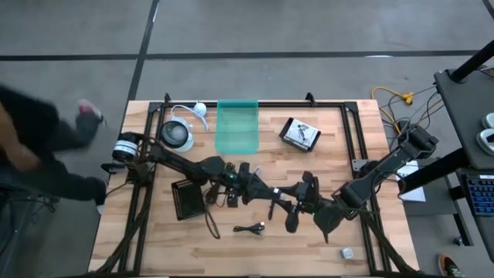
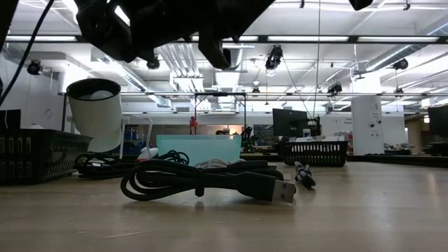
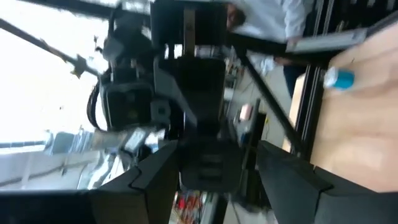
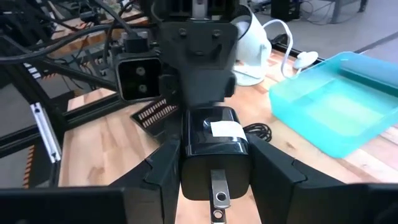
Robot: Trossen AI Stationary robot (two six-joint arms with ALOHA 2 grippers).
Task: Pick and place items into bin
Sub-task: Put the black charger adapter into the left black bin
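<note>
High view: both arms reach over the middle of the table [image 1: 116, 224], the left gripper [image 1: 262, 193] and right gripper [image 1: 302, 197] meeting near the front centre, close together above the wood. Right wrist view shows the right gripper [image 4: 214, 186] clamped on a black block [image 4: 214, 152] with a white label and a silver tab [image 4: 217, 193] sticking out of its near end; the left arm's wrist sits directly behind that block. Left wrist view is blurred, left gripper [image 3: 214, 177] has its dark fingers spread with dark hardware between them; whether it grips anything, cannot tell. Teal bin [image 1: 236, 125] sits at the back centre, looks hollow with nothing seen inside, well apart from both grippers. Small black cable [image 1: 251, 228] lies on the wood in front of the grippers; low view shows it coiled [image 2: 203, 183] with a USB plug at one end. Longer black cable [image 1: 210, 222] lies left of it, near a black basket [image 1: 187, 199]. White lamp [image 1: 177, 133] stands left of the bin, a card box [image 1: 299, 133] right of it. Tiny grey block [image 1: 347, 252] lies at front right. A person [image 1: 38, 147] stands blurred at the table's left edge.
</note>
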